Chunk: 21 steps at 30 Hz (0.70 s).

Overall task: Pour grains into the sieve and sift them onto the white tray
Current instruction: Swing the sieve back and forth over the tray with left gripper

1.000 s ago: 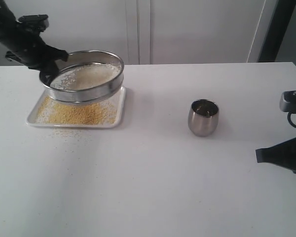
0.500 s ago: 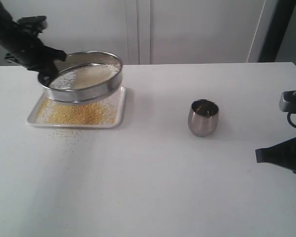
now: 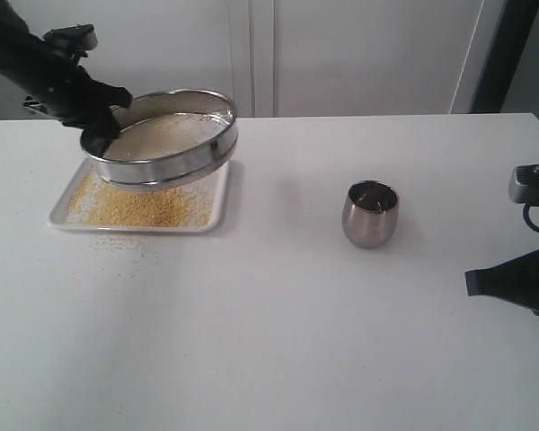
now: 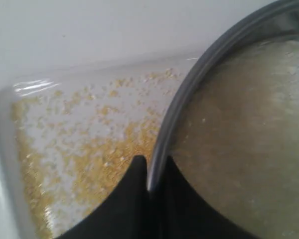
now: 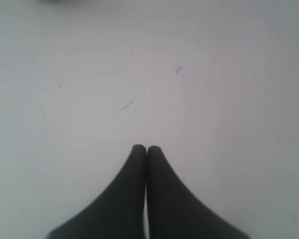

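My left gripper [image 3: 101,136] is shut on the rim of the sieve [image 3: 166,136], one finger outside the rim and one inside. The round steel sieve hangs tilted just above the white tray [image 3: 217,194] at the table's back left. Pale grains [image 3: 166,133] lie on its mesh. Golden-yellow grains [image 3: 144,205] cover the tray's floor. In the left wrist view the gripper [image 4: 154,164] clamps the sieve's rim [image 4: 189,89] over the tray [image 4: 5,149] and its grains [image 4: 94,159]. My right gripper [image 5: 146,148] is shut and empty above bare table; its arm [image 3: 516,278] stays at the right edge.
A small rounded steel cup [image 3: 370,214] stands upright on the white table [image 3: 278,341], right of the middle. A few stray grains [image 3: 117,244] lie on the table in front of the tray. A white wall closes the back.
The sieve has moved slightly to the right in my left gripper. The right arm and the cup have not moved.
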Tool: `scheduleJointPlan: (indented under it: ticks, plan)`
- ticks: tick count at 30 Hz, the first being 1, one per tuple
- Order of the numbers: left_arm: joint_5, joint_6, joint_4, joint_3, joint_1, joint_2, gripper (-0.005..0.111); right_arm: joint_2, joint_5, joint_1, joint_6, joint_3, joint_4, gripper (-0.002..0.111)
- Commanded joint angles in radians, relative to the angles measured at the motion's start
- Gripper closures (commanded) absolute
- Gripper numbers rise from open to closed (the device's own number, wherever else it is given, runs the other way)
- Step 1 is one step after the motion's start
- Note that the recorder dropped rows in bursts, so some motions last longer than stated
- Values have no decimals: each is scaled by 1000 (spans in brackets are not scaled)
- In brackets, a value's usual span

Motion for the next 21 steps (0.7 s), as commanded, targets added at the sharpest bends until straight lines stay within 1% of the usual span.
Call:
scheduleJointPlan:
  ticks: [1,2,3,7,8,9,11,13,16,18,19,21]
  plan:
    - [9,-24,-31,-7,151,-25,107,-6,-6,-9,2,4,-8,108]
    - [1,-24,-33,-7,148,-25,107,-6,-6,-9,2,4,-8,108]
    - [-6,-24,-33,-7,130,-23,107,-6,-6,-9,2,4,-8,108]
    - [-30,-4,-24,-7,-2,-5,107,-6,-8,-9,2,4,-8,108]
    - [-34,-4,-2,-7,-25,-5,107,-6,-8,-9,2,4,-8,108]
    - [-37,-10,31,-7,-30,-5,107,-6,-8,-9,2,4,-8,108]
    - [-33,-16,84,-7,-6,-12,107,-6,-8,-9,2,4,-8,108]
    - [2,-40,136,-7,59,-18,107,-6,-8,-9,2,4,-8,108]
    - [40,-56,121,-7,144,-18,107,-6,-5,-9,2,4,-8,108]
    - [38,-59,83,-7,152,-18,107,-6,-5,-9,2,4,-8,108]
    - [33,-59,67,-7,134,-18,107,-6,-7,-9,2,4,-8,108]
    - [17,-34,61,-5,69,-16,107,-6,-5,-9,2,4,-8,108]
